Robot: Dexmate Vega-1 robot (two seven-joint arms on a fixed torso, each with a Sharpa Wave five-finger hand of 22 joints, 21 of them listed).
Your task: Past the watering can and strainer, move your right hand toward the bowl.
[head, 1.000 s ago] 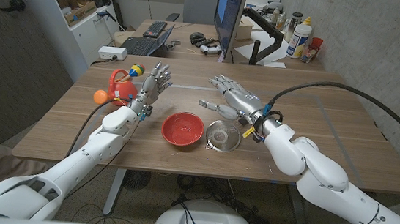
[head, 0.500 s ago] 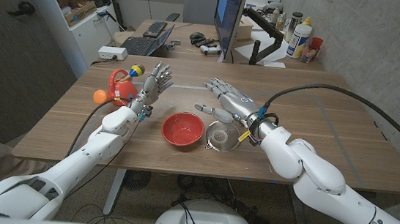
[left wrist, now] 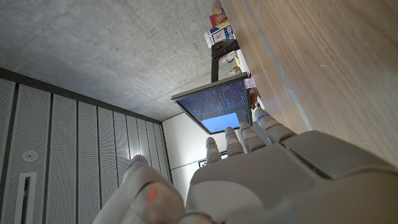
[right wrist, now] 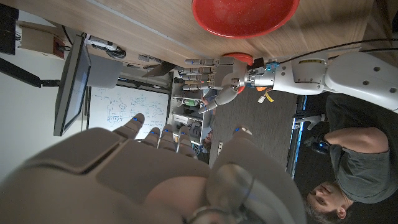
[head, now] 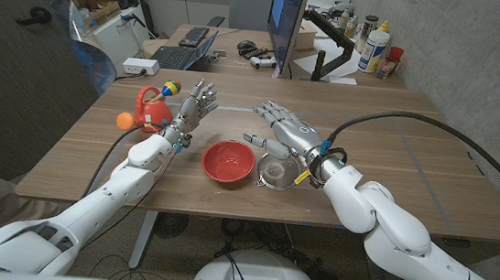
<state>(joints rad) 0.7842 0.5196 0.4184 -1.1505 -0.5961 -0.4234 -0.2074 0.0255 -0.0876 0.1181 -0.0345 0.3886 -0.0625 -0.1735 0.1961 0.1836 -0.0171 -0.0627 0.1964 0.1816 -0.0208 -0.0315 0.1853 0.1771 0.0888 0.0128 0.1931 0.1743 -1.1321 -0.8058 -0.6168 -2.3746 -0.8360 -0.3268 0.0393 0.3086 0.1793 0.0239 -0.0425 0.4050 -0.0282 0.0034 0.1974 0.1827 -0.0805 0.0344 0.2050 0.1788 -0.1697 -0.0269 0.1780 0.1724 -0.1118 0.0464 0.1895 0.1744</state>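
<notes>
The right hand (head: 281, 125) is hovering empty, fingers spread, above the clear glass-like strainer (head: 278, 169) — beside the round red bowl (head: 229, 160); the left hand (head: 194, 105) is standing open too.

Red bowl (head: 228, 160), red watering can (head: 152, 107), clear strainer (head: 278, 169), brown wooden table (head: 395, 163).

I'm looking down from the head camera over the whole wooden table (head: 412, 174). Both wrist cameras are sitting close behind their own hands, the left turned sideways, the right upside down, facing far across it; all are sharing the monitor (head: 286, 19).
</notes>
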